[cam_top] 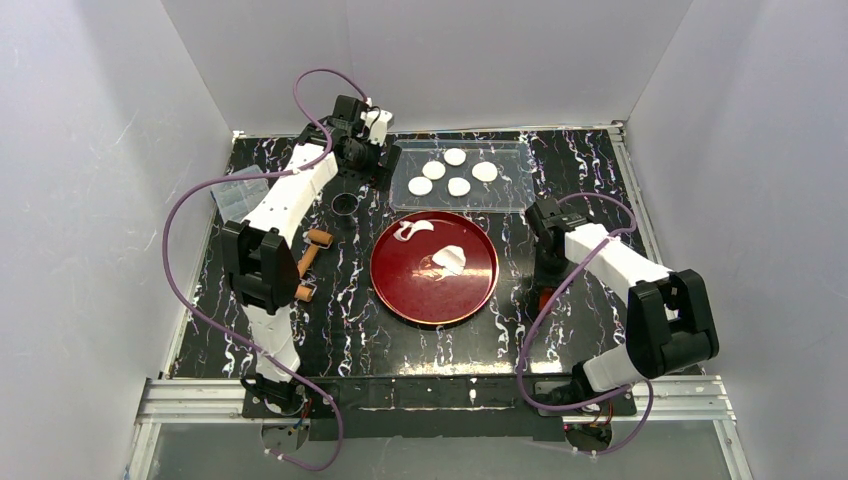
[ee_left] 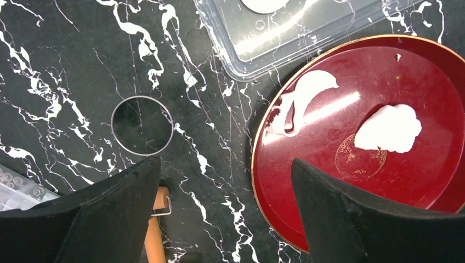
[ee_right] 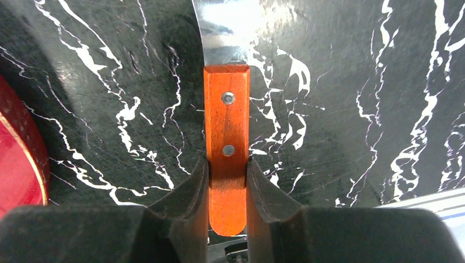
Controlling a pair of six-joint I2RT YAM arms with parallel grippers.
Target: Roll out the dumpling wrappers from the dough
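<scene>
Dough (ee_left: 389, 129), long axis crosswise, ahead of gaping empty left end effector (ee_left: 226, 164) (right end effector (ee_right: 227, 163) clamps knife handle (ee_right: 226, 118))

No words, numbers or brand names can be read anywhere in these views. The one printed mark is a faint round stamp (ee_left: 361, 161) on the red plate (ee_left: 323, 129), lying near the plate's middle. It looks like a ring of small characters around a centre figure, but it is too blurred and worn to make out.
</scene>
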